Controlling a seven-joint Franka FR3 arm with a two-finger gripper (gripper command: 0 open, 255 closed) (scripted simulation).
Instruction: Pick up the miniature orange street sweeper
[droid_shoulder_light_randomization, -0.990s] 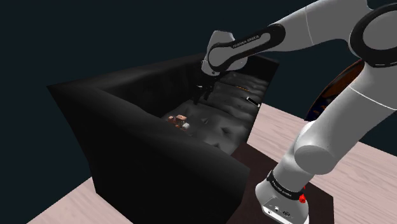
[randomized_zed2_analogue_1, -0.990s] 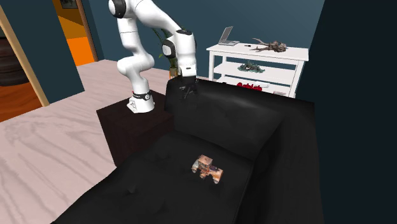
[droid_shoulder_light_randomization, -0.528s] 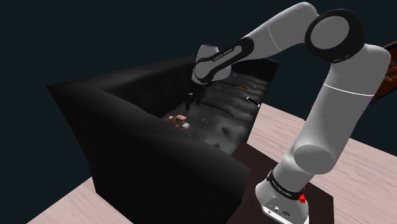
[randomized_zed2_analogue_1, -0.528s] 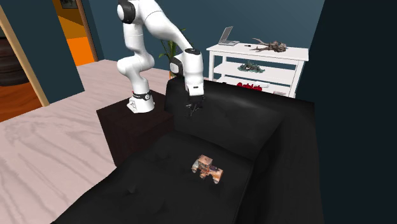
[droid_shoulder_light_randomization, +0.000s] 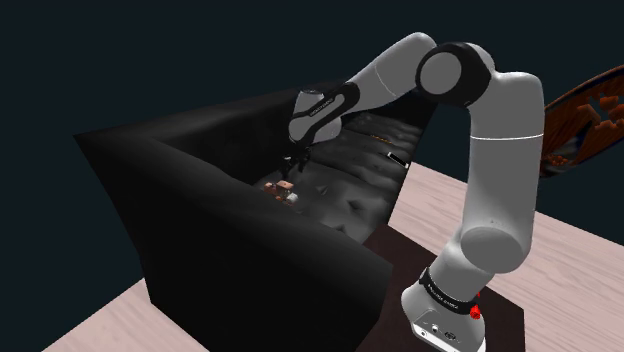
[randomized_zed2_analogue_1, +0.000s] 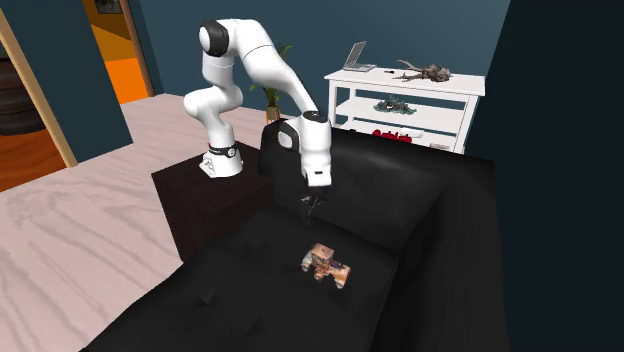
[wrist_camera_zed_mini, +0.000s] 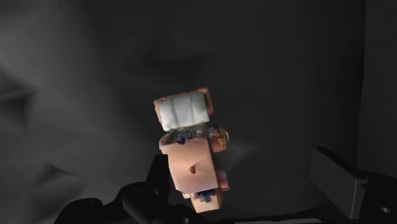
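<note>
The small orange and pale toy street sweeper (randomized_zed2_analogue_1: 326, 264) lies on the seat of a black sofa (randomized_zed2_analogue_1: 250, 300), near the backrest. In the shoulder view the sweeper (droid_shoulder_light_randomization: 281, 190) sits just below my gripper (droid_shoulder_light_randomization: 291, 172). From the second exterior view my gripper (randomized_zed2_analogue_1: 312, 205) hangs above the seat, a short way up from the toy and apart from it. The wrist view looks down on the sweeper (wrist_camera_zed_mini: 189, 149), its white cab end away from the hand. My gripper (wrist_camera_zed_mini: 248, 191) is open; the toy lies close to one finger (wrist_camera_zed_mini: 154, 186) and touches neither.
The sofa's tall backrest (randomized_zed2_analogue_1: 440, 230) and armrest (droid_shoulder_light_randomization: 230, 260) wall in the seat. A white shelf unit (randomized_zed2_analogue_1: 405, 105) with a laptop and ornaments stands behind the sofa. My dark stand (randomized_zed2_analogue_1: 205, 195) sits on the wooden floor (randomized_zed2_analogue_1: 80, 230) beside the sofa.
The arm has swung along the sofa toward the toy and come lower, so the gripper now hangs just above it. The sweeper has not moved.
</note>
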